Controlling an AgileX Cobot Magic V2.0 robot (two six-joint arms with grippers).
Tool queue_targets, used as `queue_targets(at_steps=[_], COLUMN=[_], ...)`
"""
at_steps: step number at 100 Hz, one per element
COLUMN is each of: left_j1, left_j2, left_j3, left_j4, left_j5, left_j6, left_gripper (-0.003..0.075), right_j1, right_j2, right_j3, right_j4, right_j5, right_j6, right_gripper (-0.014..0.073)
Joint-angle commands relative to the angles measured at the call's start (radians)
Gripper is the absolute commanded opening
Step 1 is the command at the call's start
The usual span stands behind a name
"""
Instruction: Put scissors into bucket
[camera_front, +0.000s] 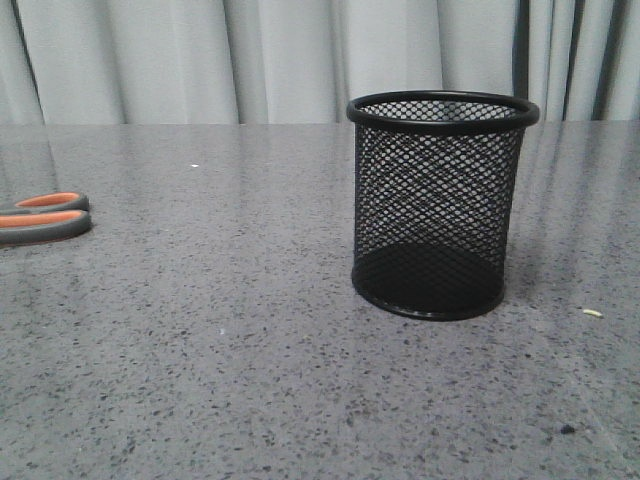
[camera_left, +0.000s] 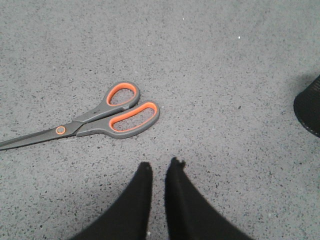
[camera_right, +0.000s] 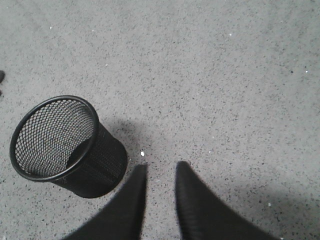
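Note:
The scissors (camera_left: 100, 118) lie flat on the speckled grey table, with dark grey handles lined in orange and an orange pivot. In the front view only their handles (camera_front: 45, 218) show, at the far left edge. The bucket (camera_front: 438, 205), a black wire-mesh cup, stands upright and empty right of centre. My left gripper (camera_left: 160, 164) hovers a short way from the scissors' handles, its fingers a narrow gap apart with nothing between them. My right gripper (camera_right: 161, 166) is open and empty beside the bucket (camera_right: 102, 167). Neither gripper shows in the front view.
A pale curtain hangs behind the table's far edge. A small white crumb (camera_front: 592, 313) and a dark speck (camera_front: 567, 430) lie on the table right of the bucket. The bucket's base (camera_left: 309, 112) shows at the edge of the left wrist view.

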Motion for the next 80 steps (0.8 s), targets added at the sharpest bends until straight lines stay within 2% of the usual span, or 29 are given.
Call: queue_targets(at_steps=[1,5,10,16,36,58,71,80], left_j1=[0.004,0.004,0.004,0.004,0.004,0.004,0.004,0.004], left_j2=[0.018,0.025,0.032,0.046,0.158,0.427,0.586,0.685], left_j3=[-0.037,-0.037,-0.037,-0.038,-0.120,-0.301,-0.411,-0.482], left_j4=[-0.033,-0.035,-0.037,-0.037,-0.037,-0.033,0.023,0.084], left_j5=[-0.047,-0.045,-0.045,-0.043,0.063,0.243,0.316,0.348], left_j6=[0.020,0.025,0.025,0.030,0.175,0.421,0.518,0.669], left_gripper=[0.0225,0.0308,0.0393,0.0443,0.0419,0.0419,0.0419,0.0419], right_j1=[-0.004,-0.004,-0.004,-0.004,-0.004,-0.004,0.001,0.012], right_j2=[0.012,0.013,0.015,0.015,0.015,0.015,0.015,0.015], right_j3=[-0.040,-0.040,-0.040,-0.040,-0.040,-0.040,-0.040,-0.040], right_j4=[0.006,0.006,0.006,0.006,0.006,0.006,0.006,0.006], right_j5=[-0.048,-0.050,-0.050,-0.057,-0.071,-0.071,-0.071,-0.070], right_j6=[-0.015,-0.015,-0.015,-0.015,-0.022,-0.045,-0.053,-0.066], right_gripper=[0.0363,0.0421,0.0447,0.0447,0.0447,0.0447,0.0447,0.0447])
